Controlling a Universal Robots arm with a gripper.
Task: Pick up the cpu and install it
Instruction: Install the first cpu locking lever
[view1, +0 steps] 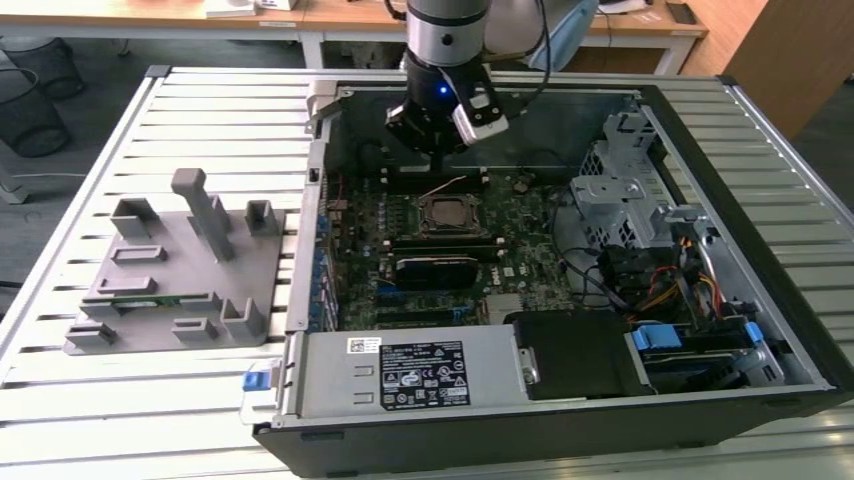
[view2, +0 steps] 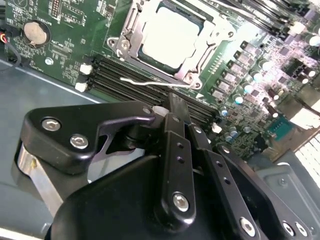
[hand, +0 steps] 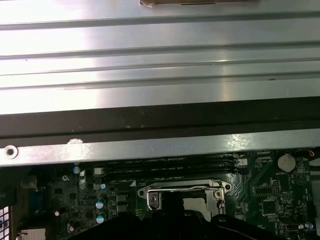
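The cpu (view2: 170, 37), a pale silvery square, lies in the black-framed motherboard socket (view1: 445, 213) inside the open computer case. In the second wrist view the socket's metal frame surrounds it, and a thin wire lever (view2: 155, 82) lies beside the socket. The first wrist view shows a pale patch of the cpu (hand: 196, 202) under that lever. My gripper (view1: 437, 160) hangs just above the board on the far side of the socket, over the memory slots (view2: 125, 75). Its black fingers (view2: 176, 107) are together with nothing between them.
A grey holder block (view1: 174, 265) with a thin green circuit strip (view1: 140, 297) sits on the slatted table at the exterior view's left. The case walls (view1: 314, 200), power supply (view1: 400, 375), metal drive cage (view1: 621, 170) and cables (view1: 654, 280) ring the motherboard.
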